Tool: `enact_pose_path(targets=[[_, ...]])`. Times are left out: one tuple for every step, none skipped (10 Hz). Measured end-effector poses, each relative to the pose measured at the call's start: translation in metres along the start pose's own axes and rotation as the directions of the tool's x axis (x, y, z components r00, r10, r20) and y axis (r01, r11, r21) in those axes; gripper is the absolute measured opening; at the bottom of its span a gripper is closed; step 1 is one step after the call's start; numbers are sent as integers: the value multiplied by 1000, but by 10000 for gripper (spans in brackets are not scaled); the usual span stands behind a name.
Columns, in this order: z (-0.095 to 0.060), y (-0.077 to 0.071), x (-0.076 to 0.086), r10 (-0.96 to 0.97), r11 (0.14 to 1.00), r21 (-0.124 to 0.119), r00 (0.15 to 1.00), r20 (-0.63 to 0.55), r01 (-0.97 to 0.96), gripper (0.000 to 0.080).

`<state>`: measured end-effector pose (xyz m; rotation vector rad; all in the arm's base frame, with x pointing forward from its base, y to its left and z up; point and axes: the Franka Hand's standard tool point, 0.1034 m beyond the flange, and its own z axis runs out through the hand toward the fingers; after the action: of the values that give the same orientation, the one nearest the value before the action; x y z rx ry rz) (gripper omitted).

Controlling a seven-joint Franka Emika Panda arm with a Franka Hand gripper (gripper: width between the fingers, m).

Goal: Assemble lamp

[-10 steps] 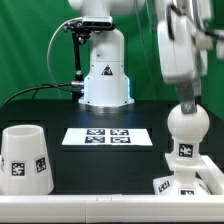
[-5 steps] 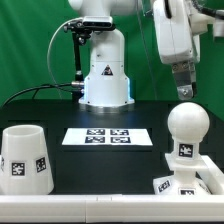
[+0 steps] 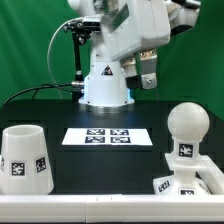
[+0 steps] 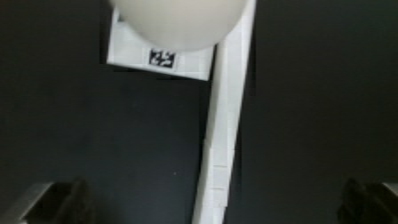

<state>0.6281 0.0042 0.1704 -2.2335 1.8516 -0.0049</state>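
Your arm (image 3: 125,35) fills the upper middle of the exterior view; its top is cut off by the frame. The gripper (image 3: 146,78) hangs from it above the table (image 3: 100,115), clear of every part and holding nothing. You cannot tell from that view whether its fingers are apart or together. In the wrist view only 2 dark finger shapes show at opposite corners, which reads as fingers spread apart.

The shade (image 3: 24,158) stands wide mouth down at the exterior view's left, partly cut off by the frame edge, 2 tags facing you.

The bulb (image 3: 187,130) stands upright in the base (image 3: 185,186) at the exterior view's right. The base is cropped, so you cannot see its outline. In the wrist view the bulb (image 4: 178,22) is a blurred white round shape, the base (image 4: 160,55) a tagged corner beneath it.

The marker board (image 3: 108,137) lies flat between shade and base.
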Motion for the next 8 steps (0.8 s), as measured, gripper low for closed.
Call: enact_pose_path(targets=[[2, -2, 1, 35, 999, 39, 999, -26, -34, 698], [3, 1, 0, 28, 999, 30, 999, -22, -28, 698], [3, 1, 0, 29, 999, 30, 999, -23, -29, 698], [4, 1, 0, 29, 999, 29, 999, -24, -29, 698], [4, 3, 6, -35, 999, 25, 999, -29, 36, 698], [0, 13, 32, -174, 985, 0, 984, -32, 175, 698], [-7, 18, 56, -253, 967, -34, 967, -22, 252, 698], [-11, 16, 70, -367, 927, -97, 929, -41, 362, 698]])
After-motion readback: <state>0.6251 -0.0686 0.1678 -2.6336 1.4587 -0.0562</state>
